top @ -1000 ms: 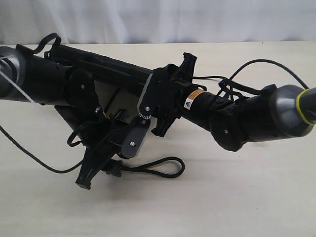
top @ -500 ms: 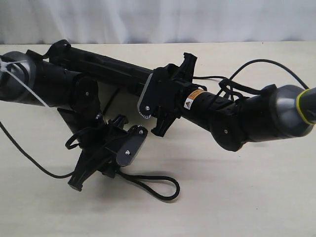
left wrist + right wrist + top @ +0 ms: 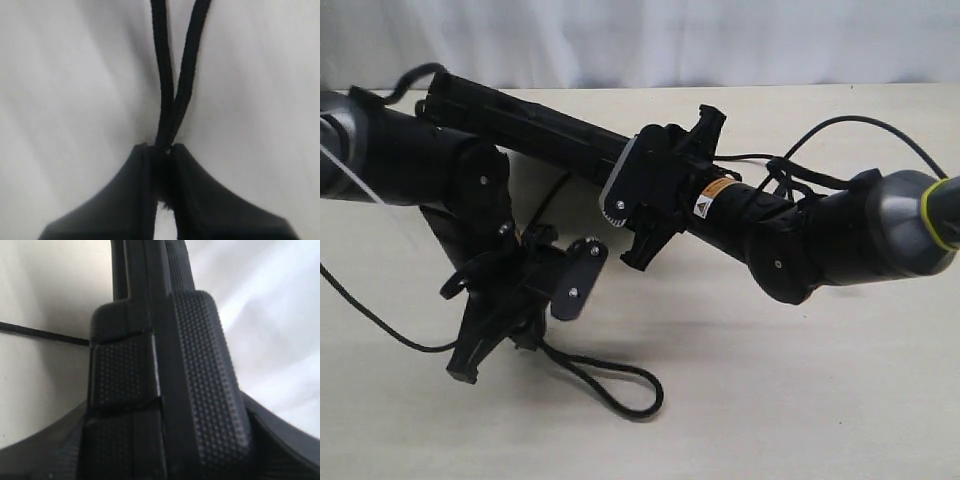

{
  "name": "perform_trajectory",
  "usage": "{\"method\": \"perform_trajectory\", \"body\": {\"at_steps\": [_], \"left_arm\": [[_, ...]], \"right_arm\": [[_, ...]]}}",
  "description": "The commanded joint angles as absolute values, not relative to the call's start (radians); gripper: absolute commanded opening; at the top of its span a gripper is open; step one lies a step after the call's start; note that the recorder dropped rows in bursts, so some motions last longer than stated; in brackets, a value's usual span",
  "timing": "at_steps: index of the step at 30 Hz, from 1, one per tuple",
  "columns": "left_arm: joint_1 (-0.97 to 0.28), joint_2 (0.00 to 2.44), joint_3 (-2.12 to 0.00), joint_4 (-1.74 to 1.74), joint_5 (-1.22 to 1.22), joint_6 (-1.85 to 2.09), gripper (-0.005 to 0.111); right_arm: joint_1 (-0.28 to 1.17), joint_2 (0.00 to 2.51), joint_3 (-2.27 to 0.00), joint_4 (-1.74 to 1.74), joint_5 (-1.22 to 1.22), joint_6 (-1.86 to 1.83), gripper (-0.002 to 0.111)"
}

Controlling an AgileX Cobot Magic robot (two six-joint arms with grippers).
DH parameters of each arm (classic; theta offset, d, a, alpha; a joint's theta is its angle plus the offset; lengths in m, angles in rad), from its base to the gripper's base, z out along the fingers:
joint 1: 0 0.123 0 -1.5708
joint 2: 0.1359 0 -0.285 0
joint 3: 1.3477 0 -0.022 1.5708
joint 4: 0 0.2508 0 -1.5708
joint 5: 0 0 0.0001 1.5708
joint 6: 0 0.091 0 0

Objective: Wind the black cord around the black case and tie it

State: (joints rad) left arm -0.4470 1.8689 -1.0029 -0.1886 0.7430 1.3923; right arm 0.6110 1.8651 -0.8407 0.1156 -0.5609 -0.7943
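The black case (image 3: 540,130) is held up off the table, slanting from the back left toward the middle. My right gripper (image 3: 632,175) is shut on its near end. In the right wrist view the case's dimpled edge (image 3: 190,365) fills the space between the jaws of the right gripper (image 3: 165,440), and a thin stretch of black cord (image 3: 45,333) crosses the table beside it. My left gripper (image 3: 533,338) sits low in front of the case, shut on the black cord (image 3: 570,365), whose loop trails to the right on the table. Two cord strands (image 3: 172,100) meet between the jaws of the left gripper (image 3: 162,160).
The pale table (image 3: 800,400) stretches to the front and right. Smooth black arm cables (image 3: 820,130) arch over the right arm. Another thin cable (image 3: 365,318) hangs off the left arm. A white cloth backdrop (image 3: 720,40) closes the far side.
My left gripper has closed on the cord and slid toward the front left, dragging the loop with it. The right gripper has held the case in place.
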Motion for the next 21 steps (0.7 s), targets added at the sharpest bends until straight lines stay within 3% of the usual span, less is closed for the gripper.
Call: {"method": "perform_trajectory", "body": {"at_steps": [1, 13, 21], "left_arm": [[-0.374, 1.736, -1.001, -0.139, 0.803, 1.134, 0.0], [0.013, 1.576, -1.001, -0.545, 0.786, 1.019, 0.0], [0.064, 1.578, -1.001, -0.584, 0.742, 1.023, 0.0]], "right_arm": [[0.606, 1.869, -0.837, 0.179, -0.521, -0.603, 0.004], [0.606, 1.822, -0.837, 0.443, -0.431, -0.59, 0.004], [0.606, 1.747, -0.837, 0.457, -0.264, -0.588, 0.004]]}}
